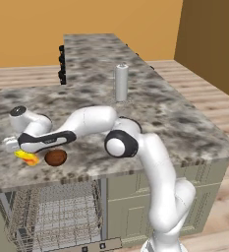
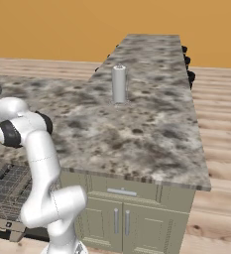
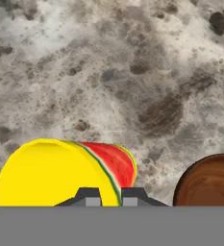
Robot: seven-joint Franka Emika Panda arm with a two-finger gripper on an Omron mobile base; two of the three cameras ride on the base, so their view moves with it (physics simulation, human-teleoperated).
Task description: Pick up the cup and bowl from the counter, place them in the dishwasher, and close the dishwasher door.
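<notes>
where the tool [image 3: 110,196] sits, fingertips apart, the yellow cup [image 3: 60,173] shows a watermelon-red mark.

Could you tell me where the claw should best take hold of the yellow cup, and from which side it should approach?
Grip the cup across its tapered wall, coming down from above. The bowl sits close on one side, so the fingers should straddle the cup along the free axis, not toward the bowl. The claw already hovers over it, above the counter.
</notes>
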